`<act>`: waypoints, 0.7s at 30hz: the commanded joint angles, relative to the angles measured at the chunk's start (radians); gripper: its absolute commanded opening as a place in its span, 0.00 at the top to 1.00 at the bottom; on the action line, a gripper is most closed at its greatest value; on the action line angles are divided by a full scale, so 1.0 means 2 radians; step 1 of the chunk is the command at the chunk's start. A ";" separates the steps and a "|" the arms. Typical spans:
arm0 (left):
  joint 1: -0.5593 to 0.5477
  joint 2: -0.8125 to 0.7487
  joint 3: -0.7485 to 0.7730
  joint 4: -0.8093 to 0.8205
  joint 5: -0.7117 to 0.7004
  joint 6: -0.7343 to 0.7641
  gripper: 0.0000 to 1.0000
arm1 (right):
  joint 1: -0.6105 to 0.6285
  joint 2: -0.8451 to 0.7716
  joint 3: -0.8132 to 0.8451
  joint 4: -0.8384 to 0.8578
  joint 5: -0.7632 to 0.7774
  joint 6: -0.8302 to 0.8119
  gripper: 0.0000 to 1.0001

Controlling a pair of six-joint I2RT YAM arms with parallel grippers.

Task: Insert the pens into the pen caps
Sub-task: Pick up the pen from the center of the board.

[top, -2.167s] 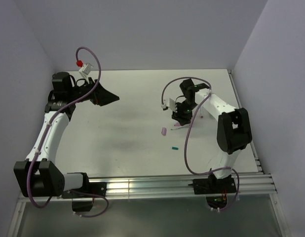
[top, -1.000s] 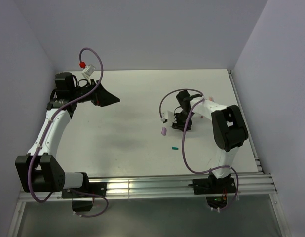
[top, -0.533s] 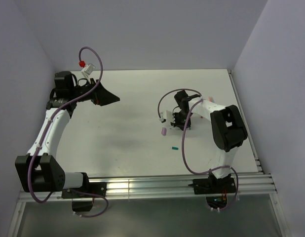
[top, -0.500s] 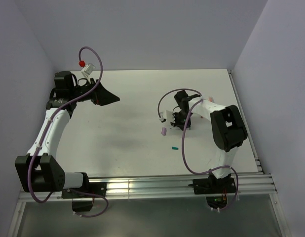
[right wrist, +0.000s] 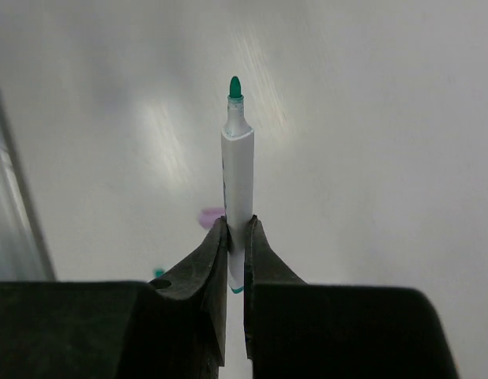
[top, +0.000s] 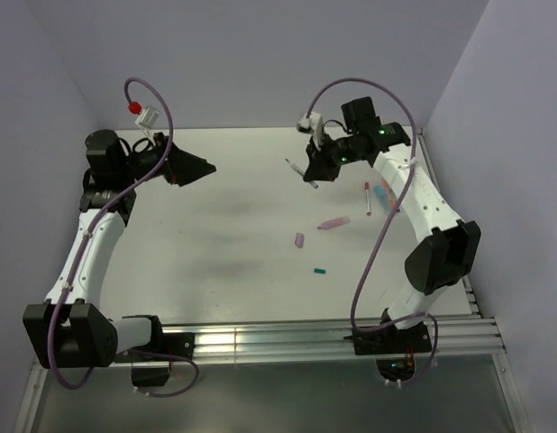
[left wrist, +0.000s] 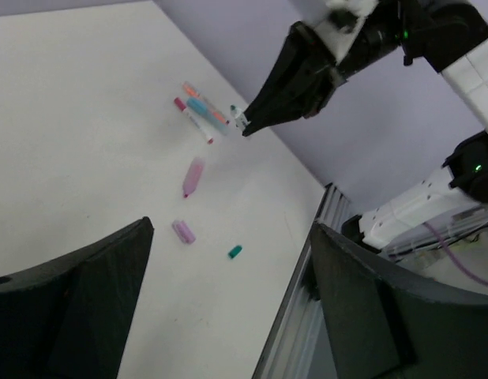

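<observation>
My right gripper (right wrist: 235,229) is shut on a whitish pen (right wrist: 237,181) with a bare green tip that points away from the wrist. From above, this gripper (top: 311,179) hangs over the back middle of the table, the pen (top: 296,168) sticking out to its left. On the table lie a pink pen (top: 333,222), a red-tipped pen (top: 367,198) and a blue and orange pair (top: 383,191). A lilac cap (top: 298,240) and a teal cap (top: 320,270) lie nearer the front. My left gripper (top: 207,169) stands open and empty at the back left, high above the table (left wrist: 228,316).
The table's metal front rail (top: 287,338) runs along the near edge, and it also shows in the left wrist view. Purple walls close in the back and both sides. The right arm's purple cable (top: 378,244) loops over the table's right part.
My right gripper closed on the whitish pen down near the lilac cap, then rose with it toward the back. The left arm shifted slightly.
</observation>
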 commanded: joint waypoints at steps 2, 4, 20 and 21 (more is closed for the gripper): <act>0.003 -0.017 -0.043 0.195 0.008 -0.181 0.16 | 0.014 -0.032 0.059 0.011 -0.189 0.202 1.00; -0.006 -0.021 -0.063 0.285 0.003 -0.244 0.20 | 0.023 -0.040 0.052 0.065 -0.226 0.250 1.00; -0.104 -0.024 -0.125 0.381 -0.042 -0.300 0.26 | 0.104 -0.088 -0.053 0.293 -0.262 0.502 1.00; -0.106 -0.023 -0.124 0.379 -0.045 -0.301 0.26 | 0.106 -0.089 -0.058 0.313 -0.265 0.511 1.00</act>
